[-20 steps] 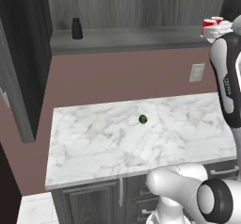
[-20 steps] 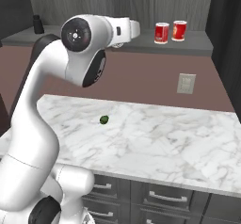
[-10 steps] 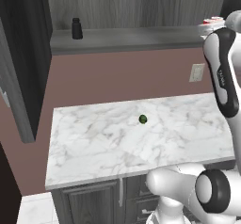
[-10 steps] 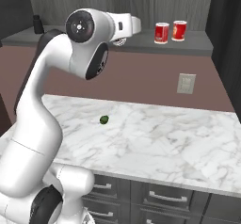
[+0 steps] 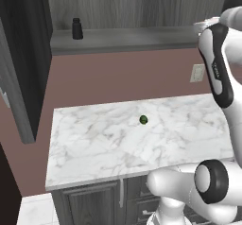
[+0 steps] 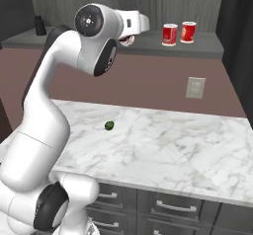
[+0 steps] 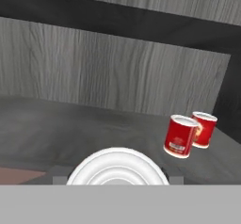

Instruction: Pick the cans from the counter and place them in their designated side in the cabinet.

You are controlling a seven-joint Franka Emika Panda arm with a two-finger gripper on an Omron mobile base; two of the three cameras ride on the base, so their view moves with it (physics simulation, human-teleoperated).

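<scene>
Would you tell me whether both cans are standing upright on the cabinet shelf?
Yes. The two cans stand upright, silvery tops up, side by side.

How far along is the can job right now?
Two cans, the plain red can and the banded can, stand side by side on the cabinet shelf, toward its right end. The counter carries just a small green ball. A white-ended can looks in hand, and it is still left to place.

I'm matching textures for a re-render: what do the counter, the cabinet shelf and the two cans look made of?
Counter: polished white marble, grey veins. Cabinet shelf: matte dark grey wood, grain lines on the back panel. Cans: probably metal with glossy red printed labels, pale silvery tops.
</scene>
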